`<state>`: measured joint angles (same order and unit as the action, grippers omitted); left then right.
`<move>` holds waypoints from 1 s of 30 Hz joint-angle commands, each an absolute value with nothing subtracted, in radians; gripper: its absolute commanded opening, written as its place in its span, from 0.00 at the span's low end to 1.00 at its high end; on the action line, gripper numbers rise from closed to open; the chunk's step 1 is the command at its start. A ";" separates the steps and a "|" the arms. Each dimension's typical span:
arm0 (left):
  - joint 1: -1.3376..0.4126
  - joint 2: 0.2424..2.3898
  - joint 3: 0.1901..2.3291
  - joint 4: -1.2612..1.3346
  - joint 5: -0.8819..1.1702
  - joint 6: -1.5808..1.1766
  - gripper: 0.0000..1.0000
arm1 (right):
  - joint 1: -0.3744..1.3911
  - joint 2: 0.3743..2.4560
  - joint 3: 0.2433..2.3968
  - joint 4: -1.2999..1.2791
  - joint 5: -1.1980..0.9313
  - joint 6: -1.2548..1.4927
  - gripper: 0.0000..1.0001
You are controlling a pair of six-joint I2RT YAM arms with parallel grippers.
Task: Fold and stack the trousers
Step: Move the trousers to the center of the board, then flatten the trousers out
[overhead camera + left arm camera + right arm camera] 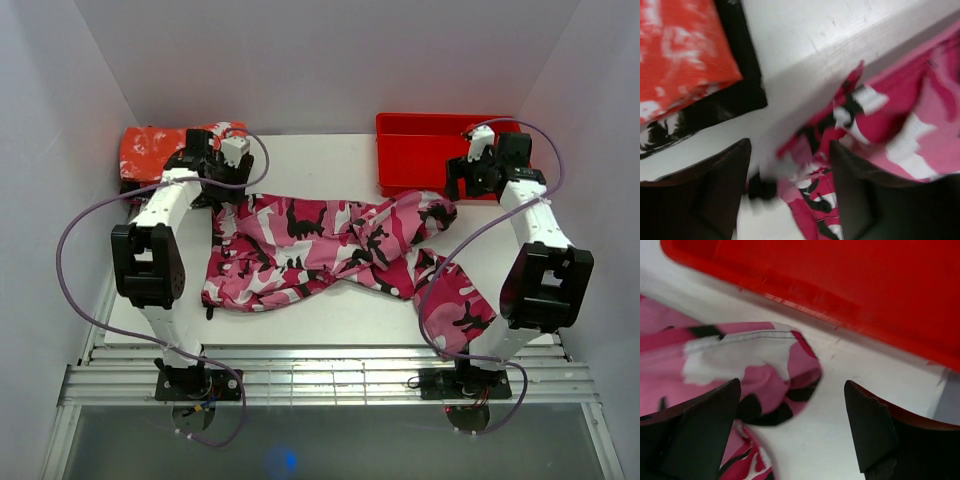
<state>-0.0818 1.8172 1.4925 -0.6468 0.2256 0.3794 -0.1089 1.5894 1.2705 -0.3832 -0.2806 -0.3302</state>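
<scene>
Floppy trousers (pixel 320 250) sprawling across the tabletop (pixel 340 160)
Left claw (pixel 789 150) and right claw (pixel 792 390) are hovering released (gripping nothing); I'd be pinching corner hems.

**Even light above, blur at the wrists**

The top view is bright and evenly lit from overhead. The arms cast only soft, faint shadows on the white table (pixel 330 160), and a blue glint (pixel 283 461) shows near the bottom edge. The left wrist view is motion-smeared, the trousers (pixel 910 125) streaked. The right wrist view is soft, with pale sheen on the red bin (pixel 865 280).
</scene>
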 commanded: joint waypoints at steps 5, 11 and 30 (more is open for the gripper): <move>0.078 1.692 1.649 -0.969 0.463 0.457 0.88 | -0.231 1.537 1.513 -0.831 -0.360 -0.674 0.90; 0.133 1.448 1.330 -1.144 0.494 0.676 0.90 | -0.295 1.421 1.375 -1.264 -0.393 -1.003 0.91; 0.195 1.511 0.874 -0.948 0.390 0.598 0.83 | -0.025 1.495 0.787 -1.051 -0.252 -0.792 0.99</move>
